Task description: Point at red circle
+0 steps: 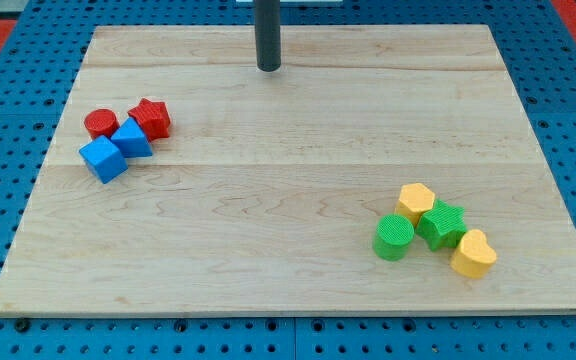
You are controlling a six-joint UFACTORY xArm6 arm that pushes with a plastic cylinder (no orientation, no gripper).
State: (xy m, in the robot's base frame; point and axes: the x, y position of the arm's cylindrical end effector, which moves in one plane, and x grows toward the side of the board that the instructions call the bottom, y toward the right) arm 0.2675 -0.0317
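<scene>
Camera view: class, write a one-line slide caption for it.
My tip rests at the wooden board's top edge, far from the red circle block clustered at the view's left.

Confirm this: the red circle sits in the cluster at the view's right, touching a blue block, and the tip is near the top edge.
Wrong side. The camera view shows the red circle in the cluster at the view's left, touching a blue block. My tip is indeed near the top edge.

The tip (268,68) stands at the far middle of the board (268,240). At the left, the red circle (100,123) is beside the red star (151,117), with two blue blocks (117,148) just nearer. Four blocks (434,230) cluster near right.
</scene>
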